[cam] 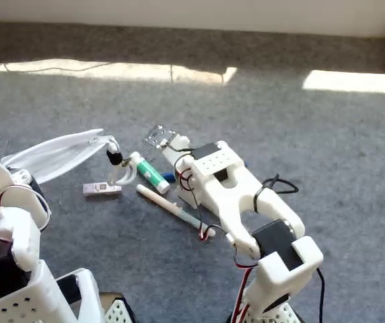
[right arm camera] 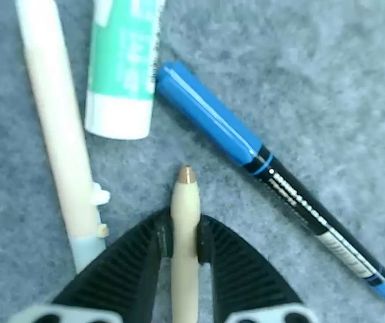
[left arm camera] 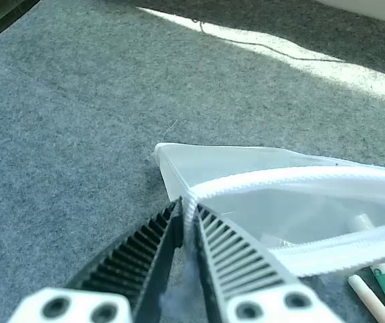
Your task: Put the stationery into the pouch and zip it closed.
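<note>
In the left wrist view my left gripper (left arm camera: 188, 222) is shut on the zipper edge of the translucent white pouch (left arm camera: 260, 182), which lies open on the carpet. In the high view the pouch (cam: 58, 156) stretches out at the left. My right gripper (right arm camera: 184, 225) is shut on a thin cream pen (right arm camera: 185, 202) with a tan tip, low over the carpet. Beside it lie a blue marker (right arm camera: 246, 145), a green-and-white glue stick (right arm camera: 122, 67) and a longer cream pen (right arm camera: 54, 134). The glue stick (cam: 151, 173) and long pen (cam: 169, 202) sit just right of the pouch mouth.
A small white-and-pink item (cam: 101, 189) lies below the pouch mouth, with a white ring (cam: 123, 176) and a black-tipped piece (cam: 114, 158) next to it. A camera board is mounted on the right arm (cam: 233, 195). Grey carpet stretches out all around.
</note>
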Available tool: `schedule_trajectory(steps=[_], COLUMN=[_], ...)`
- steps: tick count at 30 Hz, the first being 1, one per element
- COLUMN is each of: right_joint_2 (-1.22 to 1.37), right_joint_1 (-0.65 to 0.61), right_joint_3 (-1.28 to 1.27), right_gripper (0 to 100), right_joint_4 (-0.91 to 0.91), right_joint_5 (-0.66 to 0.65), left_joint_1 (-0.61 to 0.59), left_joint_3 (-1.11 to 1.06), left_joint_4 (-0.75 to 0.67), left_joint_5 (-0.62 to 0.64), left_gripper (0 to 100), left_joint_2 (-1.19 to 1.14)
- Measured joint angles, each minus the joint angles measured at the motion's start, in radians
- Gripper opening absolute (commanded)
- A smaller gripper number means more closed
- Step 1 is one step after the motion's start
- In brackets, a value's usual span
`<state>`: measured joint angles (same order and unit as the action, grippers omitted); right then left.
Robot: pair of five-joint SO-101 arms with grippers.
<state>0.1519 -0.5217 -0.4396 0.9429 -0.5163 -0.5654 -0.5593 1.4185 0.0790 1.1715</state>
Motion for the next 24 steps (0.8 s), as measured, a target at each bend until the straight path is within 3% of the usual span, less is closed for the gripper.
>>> schedule_trajectory(steps=[10, 24], right_joint_2=[-0.443, -0.634], right_joint_1=[0.114, 0.175], right_joint_3=[-0.218, -0.252], right_gripper=[0.5, 0.5], right_joint_4=[0.011, 0.011], right_joint_5=[0.025, 0.143], left_joint_1=[0.161, 0.199], left_joint_3=[-0.009, -0.009], left_joint_4=[0.0, -0.061], left_joint_5=[0.0, 0.055], left_gripper=[1, 1], left_joint_2=[0.0, -0.002])
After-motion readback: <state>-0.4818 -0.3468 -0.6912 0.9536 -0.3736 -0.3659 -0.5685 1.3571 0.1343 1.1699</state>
